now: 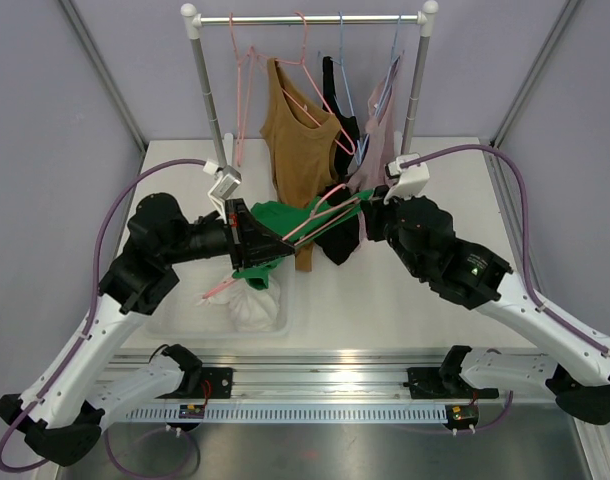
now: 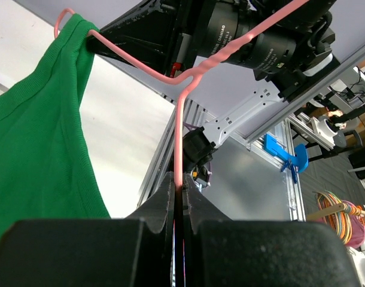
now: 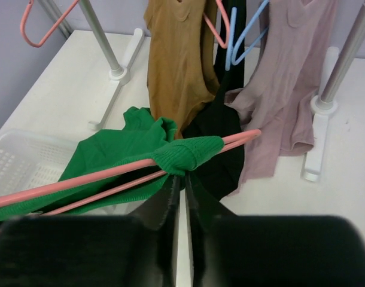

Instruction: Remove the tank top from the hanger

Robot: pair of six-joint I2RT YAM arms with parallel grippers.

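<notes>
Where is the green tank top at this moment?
The green tank top hangs on the pink hanger at mid-table in the top view, between the left gripper and the right gripper, in front of the brown tank top.

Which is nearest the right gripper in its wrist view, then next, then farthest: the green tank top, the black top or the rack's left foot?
1. green tank top: its strap sits at the right gripper's fingertips.
2. black top: just behind, slightly right.
3. rack's left foot: far back, to the left.

End effector (image 3: 182, 179) pinches green tank top (image 3: 110, 152) on pink hanger (image 3: 242, 137).
</notes>
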